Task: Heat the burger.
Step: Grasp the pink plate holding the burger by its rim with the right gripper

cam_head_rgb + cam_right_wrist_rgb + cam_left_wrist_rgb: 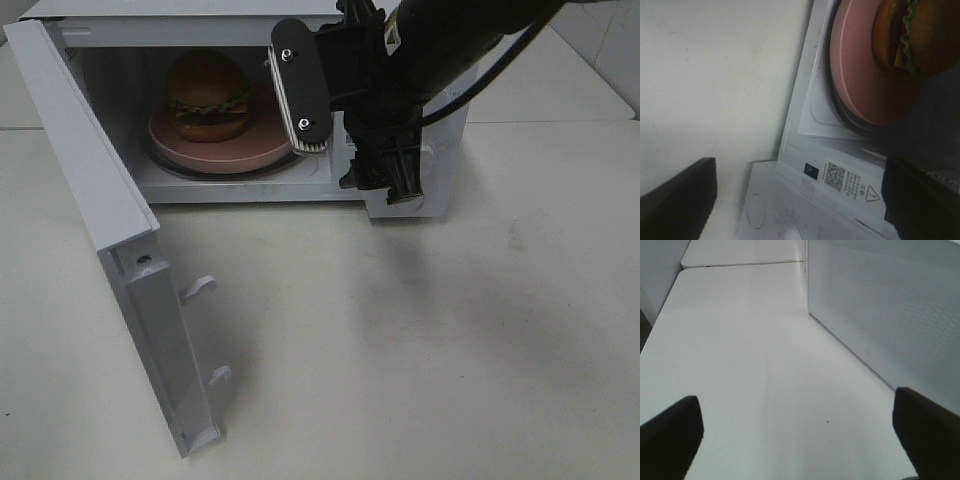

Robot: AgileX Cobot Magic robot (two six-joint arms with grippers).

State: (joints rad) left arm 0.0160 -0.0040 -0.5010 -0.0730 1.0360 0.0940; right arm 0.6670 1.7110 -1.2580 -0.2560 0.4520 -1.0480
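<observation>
Exterior high view: the microwave (pixel 250 188) is standing at 12 o'clock on the table (pixel 450 330), its door (pixel 90 170) hanging open toward 8 o'clock. The burger (pixel 208 95) is sitting inside the cavity, on a pink plate (pixel 250 158) that is resting on the turntable. The burger is lying toward the 10 o'clock part of the plate. The right gripper (pixel 355 170) is hovering at 3 o'clock of the burger, in front of the control panel (pixel 440 150), turned on its side. Its jaws are standing apart and are gripping nothing.

Right wrist view: both black fingers (pixel 675 200) are showing wide apart, with the panel and cavity edge between them and the burger beyond.

Left wrist view: the left gripper (pixel 797 440) is hanging over bare table beside a white perforated panel (pixel 890 305), claw spread wide and holding nothing.
</observation>
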